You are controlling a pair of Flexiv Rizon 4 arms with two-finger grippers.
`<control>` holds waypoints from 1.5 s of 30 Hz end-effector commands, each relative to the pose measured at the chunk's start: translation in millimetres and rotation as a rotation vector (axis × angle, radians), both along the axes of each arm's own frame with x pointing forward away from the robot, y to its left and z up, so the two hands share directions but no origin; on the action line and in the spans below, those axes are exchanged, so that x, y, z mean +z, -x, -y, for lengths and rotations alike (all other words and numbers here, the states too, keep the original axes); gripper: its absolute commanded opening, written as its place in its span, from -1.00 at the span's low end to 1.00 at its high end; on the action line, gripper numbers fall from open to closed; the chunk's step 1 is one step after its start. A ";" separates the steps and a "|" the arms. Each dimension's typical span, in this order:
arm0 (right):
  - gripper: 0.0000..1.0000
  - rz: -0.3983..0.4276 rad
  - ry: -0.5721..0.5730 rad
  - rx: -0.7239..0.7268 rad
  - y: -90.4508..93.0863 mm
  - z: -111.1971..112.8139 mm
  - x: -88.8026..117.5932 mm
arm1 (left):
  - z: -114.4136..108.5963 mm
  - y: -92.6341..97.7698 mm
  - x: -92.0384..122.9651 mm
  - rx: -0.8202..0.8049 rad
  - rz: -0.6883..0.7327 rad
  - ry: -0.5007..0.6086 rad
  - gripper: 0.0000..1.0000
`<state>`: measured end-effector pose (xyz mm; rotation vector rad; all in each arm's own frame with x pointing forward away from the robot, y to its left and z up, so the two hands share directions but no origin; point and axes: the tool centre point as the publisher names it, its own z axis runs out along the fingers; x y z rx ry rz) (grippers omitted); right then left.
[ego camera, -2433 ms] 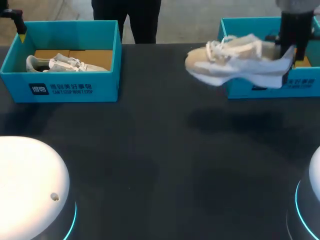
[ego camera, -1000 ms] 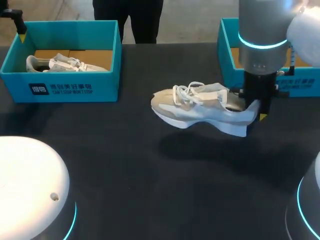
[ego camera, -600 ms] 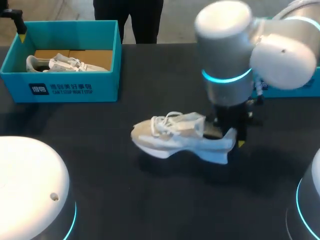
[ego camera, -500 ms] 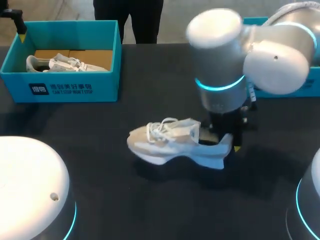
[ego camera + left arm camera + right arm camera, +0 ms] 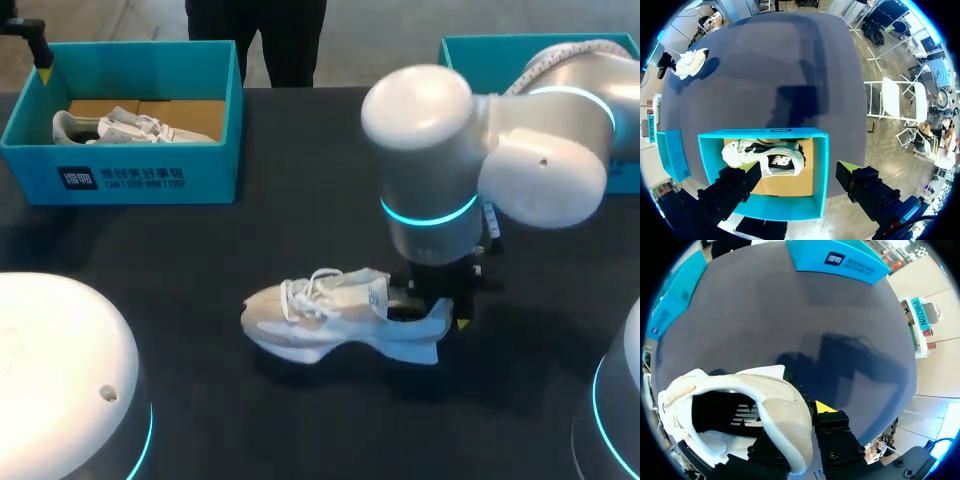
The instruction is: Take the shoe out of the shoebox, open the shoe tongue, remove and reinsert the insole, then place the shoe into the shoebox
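Observation:
A beige and white shoe [image 5: 320,320] with white laces sits low over the middle of the dark table, toe pointing left. My right gripper [image 5: 445,305] is shut on its heel. In the right wrist view the heel collar [image 5: 785,410] is pinched between the fingers of that gripper [image 5: 797,427], one inside the shoe and one outside. I cannot tell whether the sole touches the table. The teal shoebox [image 5: 500,55] stands at the back right. My left gripper [image 5: 800,185] hangs wide open above the other teal box [image 5: 765,132], holding nothing.
The left teal box [image 5: 150,170] at the back left holds a second pale shoe [image 5: 130,128]. Two white robot bases [image 5: 60,380] [image 5: 620,400] stand at the front corners. My right arm's bulky joints [image 5: 450,170] hang over the table's middle right.
My right arm carried the shoe from over the right shoebox leftward, toward the front, and down to the middle of the table. The left arm stayed still.

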<state>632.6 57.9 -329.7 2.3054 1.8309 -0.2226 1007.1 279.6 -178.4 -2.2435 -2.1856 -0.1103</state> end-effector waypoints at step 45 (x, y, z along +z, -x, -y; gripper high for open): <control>-1.00 0.038 0.129 -0.121 -3.8 -33.9 -50.7 | -0.2 0.8 0.1 -0.001 0.002 -0.001 1.00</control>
